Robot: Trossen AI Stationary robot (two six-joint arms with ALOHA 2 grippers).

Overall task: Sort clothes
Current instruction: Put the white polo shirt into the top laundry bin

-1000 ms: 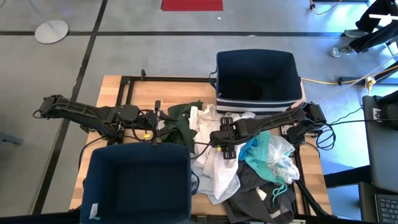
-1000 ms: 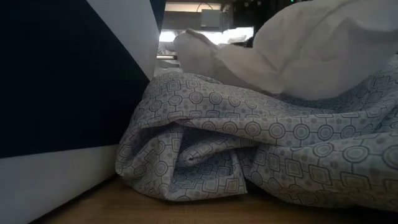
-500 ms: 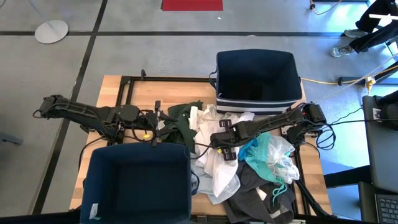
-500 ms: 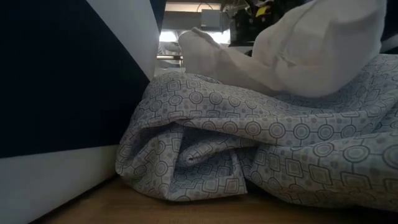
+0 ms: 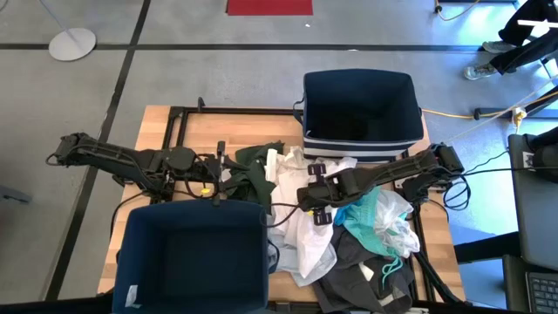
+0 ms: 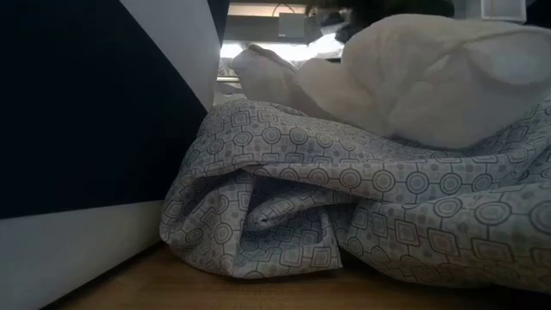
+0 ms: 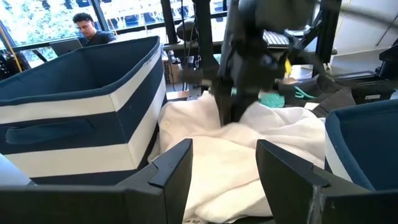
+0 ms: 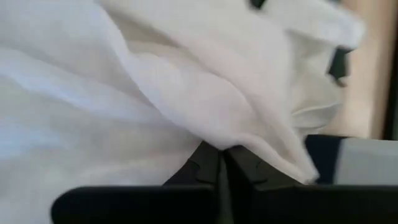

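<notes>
Two arms over clothes pile (image 5: 323,227), right gripper (image 5: 316,202) pinching seemingly white garment (image 8: 155,93), left gripper (image 5: 218,180) spread, idle.

Soft cloth on bare wood

The white garment (image 7: 249,143) is smooth matt cloth; the patterned sheet (image 6: 362,215) is thin printed fabric, creased. The bins (image 5: 357,105) are matt navy fabric with a white band. The table (image 5: 200,131) is pale bare wood; the left gripper (image 7: 224,180) looks like dark matt plastic.
</notes>
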